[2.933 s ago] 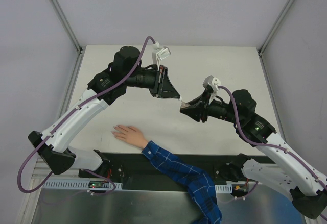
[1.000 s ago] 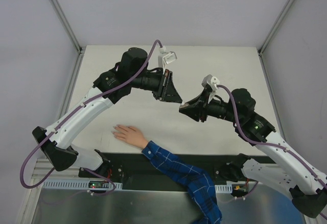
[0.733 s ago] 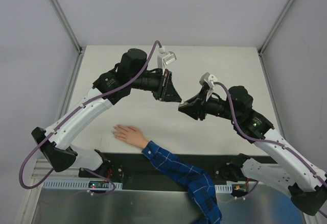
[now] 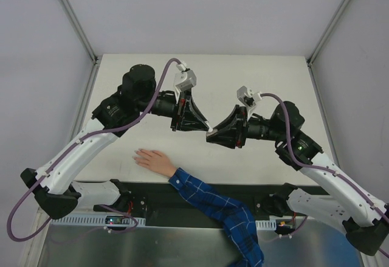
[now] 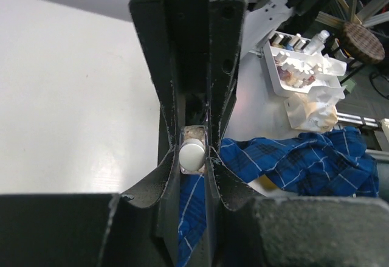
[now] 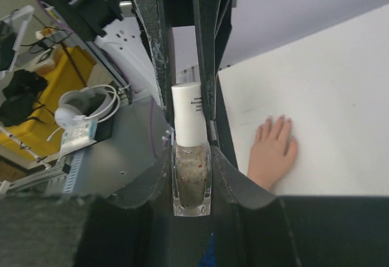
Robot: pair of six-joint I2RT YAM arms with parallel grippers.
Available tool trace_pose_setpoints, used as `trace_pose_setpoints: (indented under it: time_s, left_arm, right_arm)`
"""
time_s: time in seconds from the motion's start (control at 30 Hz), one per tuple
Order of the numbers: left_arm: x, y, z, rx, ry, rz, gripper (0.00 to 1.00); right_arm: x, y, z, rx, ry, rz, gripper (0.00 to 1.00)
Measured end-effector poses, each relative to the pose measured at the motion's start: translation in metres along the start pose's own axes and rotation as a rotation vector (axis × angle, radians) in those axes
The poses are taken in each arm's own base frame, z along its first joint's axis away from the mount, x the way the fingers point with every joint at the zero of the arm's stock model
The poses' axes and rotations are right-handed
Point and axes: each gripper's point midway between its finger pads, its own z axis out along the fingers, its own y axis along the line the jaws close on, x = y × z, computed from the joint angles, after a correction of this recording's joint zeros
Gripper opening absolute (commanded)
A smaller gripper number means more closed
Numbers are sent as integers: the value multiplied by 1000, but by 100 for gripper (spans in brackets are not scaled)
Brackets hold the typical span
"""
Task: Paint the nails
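Both end effectors are pinching one polish bottle [image 6: 191,176], left end effector [image 5: 192,156] gripping its white cap [image 6: 189,114], right end effector [image 6: 192,185] clamping the glass, the hand [image 4: 153,159] lying at seven o'clock on the bench [image 4: 255,84].

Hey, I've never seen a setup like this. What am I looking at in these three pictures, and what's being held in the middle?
These are two robot arms bolted at the near edge of a white table. Each ends in a two-fingered hand. One picture looks down from above and behind them. The other two come from a camera on each wrist, looking along the fingers. On the table lies a person's pale hand in a blue plaid sleeve; its nails are too small to judge. The robot hands meet above the table. The right hand grips a small clear glass bottle of speckled polish by its body, and the left hand pinches its white cap.
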Motion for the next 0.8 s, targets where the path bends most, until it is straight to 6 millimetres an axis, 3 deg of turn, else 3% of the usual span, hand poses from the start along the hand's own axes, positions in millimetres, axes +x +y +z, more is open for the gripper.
trace_pose_setpoints:
  time_s: [0.1, 0.23, 0.37, 0.4, 0.5, 0.67, 0.8]
  left_arm:
    - [-4, -11, -4, 44, -15, 59, 0]
    - [-5, -14, -4, 58, -19, 70, 4]
    - [-8, -8, -2, 10, -27, 52, 36]
    - [-10, -8, -2, -7, -31, 44, 48]
    - [-2, 2, -1, -81, -7, -24, 65]
    - [-5, 15, -11, -214, -35, -61, 79]
    - [-14, 3, -29, -262, -90, -43, 82]
  right_arm:
    - [-7, 15, 1, -78, -22, 1, 0]
    - [-8, 20, 0, -103, -22, -4, 0]
    - [-7, 14, -1, -75, -20, -25, 0]
    - [-8, 11, -1, -59, -26, -40, 0]
    - [-18, 8, -3, -26, -60, -106, 0]
    - [-30, 4, -8, 26, -86, -191, 0]
    - [-36, -1, -10, 63, -92, -234, 0]
